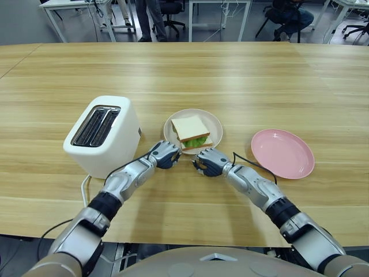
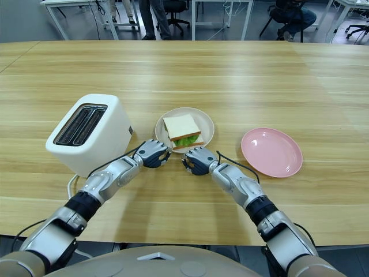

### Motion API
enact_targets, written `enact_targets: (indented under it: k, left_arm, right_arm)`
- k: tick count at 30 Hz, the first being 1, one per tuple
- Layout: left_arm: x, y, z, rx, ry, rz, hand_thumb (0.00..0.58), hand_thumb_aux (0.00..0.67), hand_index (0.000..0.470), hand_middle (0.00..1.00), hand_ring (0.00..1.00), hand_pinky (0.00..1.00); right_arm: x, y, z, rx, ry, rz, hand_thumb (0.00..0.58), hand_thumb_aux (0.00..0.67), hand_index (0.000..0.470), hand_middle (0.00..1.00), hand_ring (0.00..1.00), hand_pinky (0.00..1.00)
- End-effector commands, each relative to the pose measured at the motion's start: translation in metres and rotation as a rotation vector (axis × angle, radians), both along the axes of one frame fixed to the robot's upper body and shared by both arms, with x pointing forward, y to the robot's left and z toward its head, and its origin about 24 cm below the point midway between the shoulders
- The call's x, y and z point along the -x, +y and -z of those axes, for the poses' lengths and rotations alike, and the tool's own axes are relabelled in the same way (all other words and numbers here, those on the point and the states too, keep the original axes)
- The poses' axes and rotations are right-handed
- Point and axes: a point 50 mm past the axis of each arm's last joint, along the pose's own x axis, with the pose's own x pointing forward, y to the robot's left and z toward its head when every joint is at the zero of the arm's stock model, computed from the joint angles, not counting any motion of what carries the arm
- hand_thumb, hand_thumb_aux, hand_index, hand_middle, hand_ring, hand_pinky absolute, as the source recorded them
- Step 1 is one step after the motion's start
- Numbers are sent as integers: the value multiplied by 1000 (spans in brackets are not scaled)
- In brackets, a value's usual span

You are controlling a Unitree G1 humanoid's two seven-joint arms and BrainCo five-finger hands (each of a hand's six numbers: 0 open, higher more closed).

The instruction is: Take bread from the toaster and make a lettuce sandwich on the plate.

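Observation:
A white toaster [image 1: 102,134] stands on the left of the table, its two slots showing no bread. To its right a beige plate [image 1: 212,122] holds a sandwich [image 1: 191,130]: white bread on top, green lettuce [image 1: 198,141] peeking out, another slice under it. My left hand [image 1: 165,154] moves low over the table just in front of the plate's near left rim, fingers curled, holding nothing. My right hand [image 1: 210,162] moves in front of the plate's near right rim, fingers also curled and empty.
A pink plate [image 1: 282,153] with nothing on it lies to the right of my right hand. The toaster's cord [image 1: 85,187] trails off the near table edge. Chairs and desks stand beyond the far edge.

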Motion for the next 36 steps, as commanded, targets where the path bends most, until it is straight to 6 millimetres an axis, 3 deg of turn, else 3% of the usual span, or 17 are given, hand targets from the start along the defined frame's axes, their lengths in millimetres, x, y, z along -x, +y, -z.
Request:
enact_targets:
  k: [1,4,8,13,14,15,16,17,18,19,20,21,22,23,29,36]
  left_arm:
    - [-6,3,4,0,11,-9,580,670,460,1000,1000,1000]
    - [-4,6,1,13,6,-2,580,670,460,1000,1000,1000]
    - [17,15,-6,68,17,0,580,670,460,1000,1000,1000]
    - [60,26,-37,329,10,-34,580,670,460,1000,1000,1000]
    - [69,28,-43,396,19,-47,565,562,386,1000,1000,1000]
    - [79,30,-48,470,27,-57,484,397,272,914,914,914]
    - [87,31,-54,555,37,-67,45,26,18,396,396,396]
    - [95,31,-60,682,58,-70,0,0,0,0,0,0]
    - [103,30,-67,831,83,-61,0,0,0,0,0,0]
    - [111,29,-74,977,113,-45,0,0,0,0,0,0]
    - [119,29,-80,1119,152,-25,0,0,0,0,0,0]
    - [126,31,-83,1218,184,-10,0,0,0,0,0,0]
    - [133,33,-84,1287,209,1,0,0,0,0,0,0]
    - [138,35,-84,1328,226,11,0,0,0,0,0,0]
    - [152,47,-76,1414,238,-6,0,0,0,0,0,0]
    - [161,43,-57,1477,357,-52,0,0,0,0,0,0]
  right_arm:
    - [-3,-1,2,18,-2,4,580,670,460,1000,1000,1000]
    - [-3,0,-1,16,-15,-7,580,670,460,1000,1000,1000]
    - [6,-8,-10,-7,-34,-5,580,670,460,1000,1000,1000]
    - [23,-33,-41,-284,4,118,580,670,460,1000,1000,1000]
    - [27,-37,-45,-376,36,148,580,670,460,1000,1000,1000]
    - [31,-41,-49,-482,71,170,580,670,460,1000,1000,1000]
    - [35,-45,-52,-589,108,190,580,670,460,1000,1000,1000]
    - [39,-49,-54,-704,154,204,580,670,460,1000,1000,1000]
    - [43,-54,-55,-806,205,213,580,670,460,1000,1000,1000]
    - [49,-57,-55,-901,268,212,580,670,460,839,839,839]
    - [56,-61,-55,-1016,353,205,551,520,357,584,584,584]
    - [63,-64,-55,-1123,431,196,422,321,220,247,247,247]
    - [70,-69,-56,-1225,500,179,422,321,220,247,247,247]
    - [76,-74,-57,-1302,550,166,0,0,0,0,0,0]
    - [97,-94,-54,-1505,697,154,0,0,0,0,0,0]
    - [114,-91,-52,-1565,669,163,0,0,0,0,0,0]
